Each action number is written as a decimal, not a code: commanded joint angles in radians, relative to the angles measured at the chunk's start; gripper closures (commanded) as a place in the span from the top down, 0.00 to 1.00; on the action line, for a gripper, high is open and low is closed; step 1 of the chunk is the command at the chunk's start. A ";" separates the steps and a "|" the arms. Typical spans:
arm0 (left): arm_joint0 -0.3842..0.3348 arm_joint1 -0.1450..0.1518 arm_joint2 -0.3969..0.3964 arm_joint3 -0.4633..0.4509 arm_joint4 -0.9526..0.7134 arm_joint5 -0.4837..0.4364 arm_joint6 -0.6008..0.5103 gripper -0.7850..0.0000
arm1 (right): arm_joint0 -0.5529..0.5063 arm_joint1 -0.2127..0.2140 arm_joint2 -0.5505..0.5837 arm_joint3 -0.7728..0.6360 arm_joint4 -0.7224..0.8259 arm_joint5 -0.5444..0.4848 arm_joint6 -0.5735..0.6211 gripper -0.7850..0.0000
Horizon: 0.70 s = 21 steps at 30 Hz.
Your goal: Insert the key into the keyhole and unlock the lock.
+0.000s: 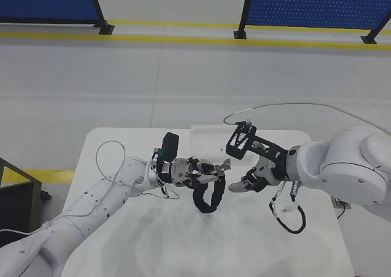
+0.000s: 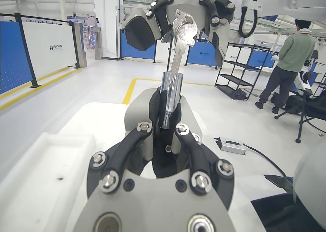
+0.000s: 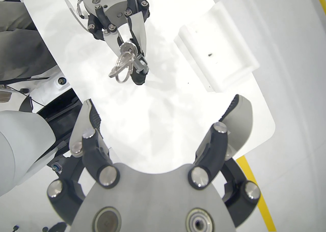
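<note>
Left claw (image 2: 169, 108): clamped on the lock (image 2: 172, 85), a short chrome cylinder with a thick black sleeved loop. The fingers pinch its lower half and it is held up off the bench (image 3: 178, 1), keyhole end facing the other arm.

Key (image 2: 179, 49): blade sits in the keyhole, flat head sticking out. A key ring (image 3: 121, 69) with at least one spare key hangs off the head.

Right claw (image 3: 163, 105): fingers wide apart, holding nothing. It faces the key head, and from the left wrist the head lines up between its two black pads (image 2: 138, 34). No contact that I can see.

A white tray (image 3: 224, 47) sits on the bench well off to the side.

Handling, as a judgement:
- Lock cylinder and key are both stiff metal.
- Polished chrome is likely slippery, so the cylinder could spin in the left grip once torque goes on. That grip needs to be firm.
- Take the key by the flat faces of its head, pads square on, close to the lock end.
- The thin blade could bend or bind if pushed sideways, so twist about its own axis only.
- The loose ring and spare will swing and could get caught between pad and head. Keep the pinch clear of them.
</note>
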 commanded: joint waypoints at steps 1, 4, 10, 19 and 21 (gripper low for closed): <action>-0.025 0.002 0.044 0.000 -0.039 0.000 -0.005 0.00 | 0.001 -0.001 0.000 0.000 0.000 0.001 0.001 1.00; -0.057 0.003 0.100 0.002 -0.099 0.000 -0.016 0.00 | 0.001 -0.001 0.000 0.000 0.000 0.001 0.001 1.00; -0.055 0.002 0.102 -0.012 -0.179 0.000 -0.103 0.00 | -0.015 0.002 0.012 0.001 -0.029 -0.029 -0.039 1.00; -0.070 0.000 0.102 0.010 -0.295 0.000 -0.207 0.00 | -0.048 0.006 0.056 -0.030 -0.166 -0.240 -0.144 1.00; -0.068 -0.003 0.102 0.018 -0.318 0.000 -0.231 0.00 | -0.052 0.001 0.062 -0.039 -0.190 -0.266 -0.154 1.00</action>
